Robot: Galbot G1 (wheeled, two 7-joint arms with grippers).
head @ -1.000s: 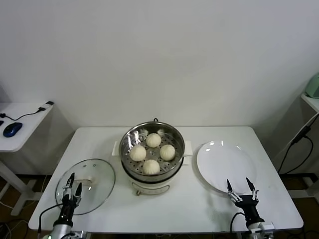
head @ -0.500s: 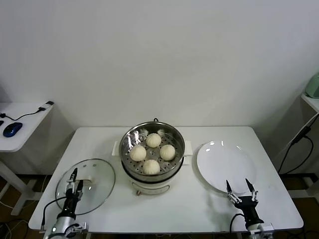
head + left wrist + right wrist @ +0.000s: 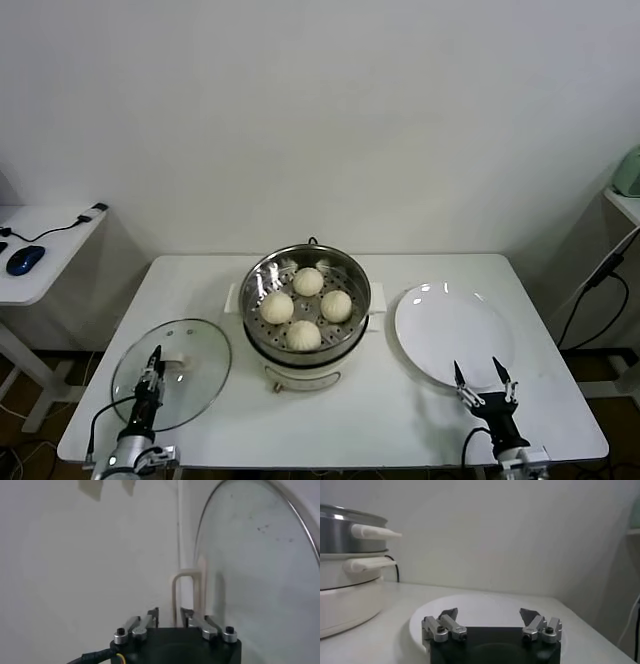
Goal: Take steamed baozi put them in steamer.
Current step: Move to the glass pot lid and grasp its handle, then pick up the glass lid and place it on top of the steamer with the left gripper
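Observation:
Several steamed baozi (image 3: 308,281) lie side by side on the perforated floor of the steamer (image 3: 254,290), which stands at the table's middle; its handled side (image 3: 350,540) shows in the right wrist view. My left gripper (image 3: 153,362) (image 3: 170,614) hovers low over the near-left part of the table above the glass lid, its fingers drawn close with a narrow gap and the lid's white handle between them. My right gripper (image 3: 478,375) (image 3: 489,614) stands wide open and empty at the front rim of the white plate.
The round glass lid (image 3: 195,350) (image 3: 260,570) lies flat at front left, its white handle (image 3: 186,587) between my left fingers. A bare white plate (image 3: 450,320) (image 3: 485,605) sits right of the steamer. A side table with a blue mouse (image 3: 24,259) stands far left.
The left gripper's fingers have closed from wide apart to a narrow gap, and it has shifted slightly over the lid. The right gripper and the baozi have not moved.

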